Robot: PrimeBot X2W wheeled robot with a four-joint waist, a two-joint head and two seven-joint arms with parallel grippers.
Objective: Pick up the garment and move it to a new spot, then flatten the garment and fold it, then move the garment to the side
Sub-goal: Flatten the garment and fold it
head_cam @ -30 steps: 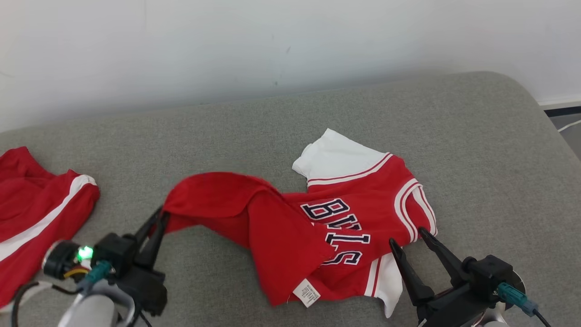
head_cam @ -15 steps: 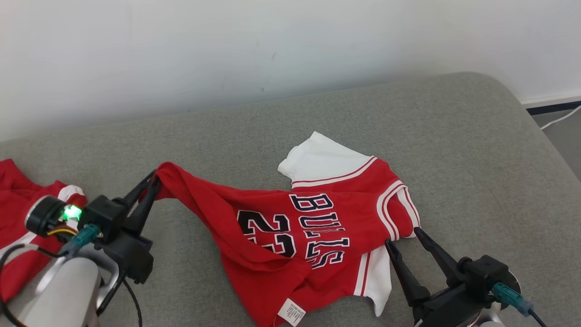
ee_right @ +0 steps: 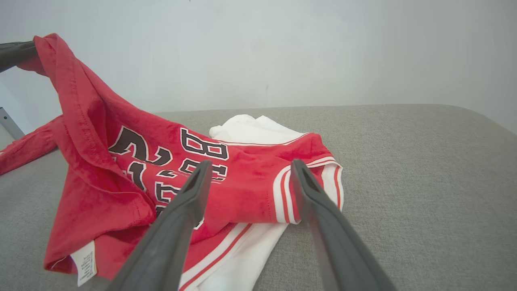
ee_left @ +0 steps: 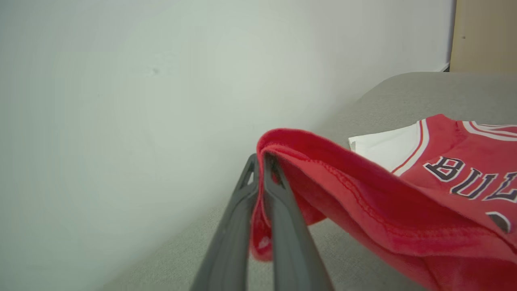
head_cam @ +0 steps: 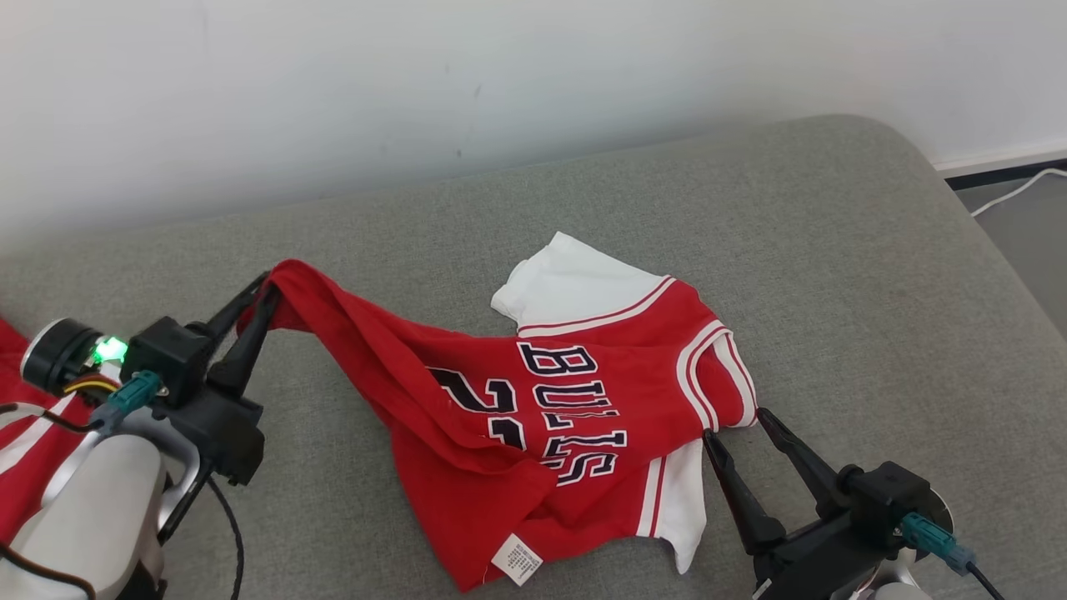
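Note:
The garment [head_cam: 550,400] is a red jersey with white sleeves and dark "BULLS" lettering, lying crumpled on the grey cushion [head_cam: 834,275]. My left gripper [head_cam: 265,290] is shut on the jersey's hem corner and holds it lifted at the left, the cloth stretched taut toward the body of the garment. In the left wrist view the fingers [ee_left: 278,210] pinch the red hem [ee_left: 323,161]. My right gripper [head_cam: 735,423] stands open just beside the neckline and lower white sleeve, holding nothing. The right wrist view shows the collar [ee_right: 288,190] between its spread fingers [ee_right: 181,218].
A second red garment with a white stripe [head_cam: 25,433] lies at the far left, partly behind my left arm. A white wall [head_cam: 500,83] runs behind the cushion. The cushion's rounded right edge drops to a grey floor with a white cable [head_cam: 1013,192].
My left gripper has pulled the hem further left and up, unfolding the jersey so the number shows. The head camera has shifted. The right gripper stays open by the collar.

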